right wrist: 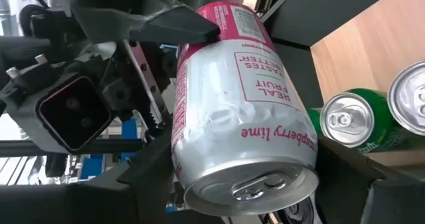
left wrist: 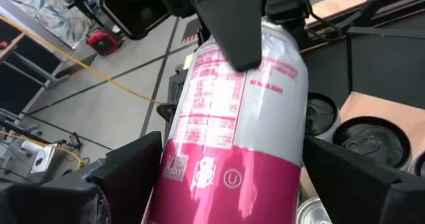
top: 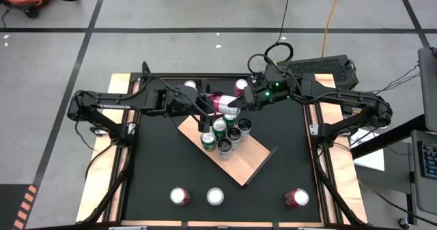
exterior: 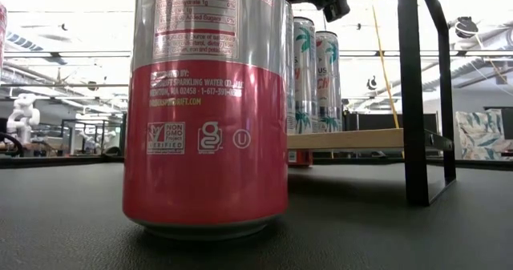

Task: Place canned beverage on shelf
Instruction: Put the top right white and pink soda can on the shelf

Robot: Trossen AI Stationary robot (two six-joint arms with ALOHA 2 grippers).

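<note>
From overhead I see both arms meeting above the back half of the table [top: 164, 162], right over the near-back corner of the shelf [top: 249, 163], which lies at an angle across the middle of the black surface. Between them is a pink and white can [top: 222, 105], lying roughly on its side in the air. My left gripper [top: 207, 107] has it: in the left wrist view its two dark fingers [left wrist: 126, 174] sit on either side of the can's pink lower half [left wrist: 226, 124], spread wide and clamped against it. My right gripper [top: 235, 109] is on the same can from the other side; in the right wrist view the can [right wrist: 242, 98] fills the space between the right fingers, top end with the pull tab toward the camera, and the left arm's finger [right wrist: 143, 21] lies across its far end. So both sets of jaws are closed on the one can, touching it at opposite ends. On the shelf, just below the held can, stands a cluster of cans [top: 222, 136], some green, some with dark tops, packed close together at the board's upper end. Three more cans stand in a row along the table's front edge: a pink one [top: 179, 196], a white one [top: 215, 196] and another pink one [top: 296, 198] well off to the right. Two more cans stand behind the grippers near the back edge. The low view is mostly blocked by a pink can [exterior: 207, 110] close to the lens, with the shelf board [exterior: 357, 139] and tall cans on it behind.
</note>
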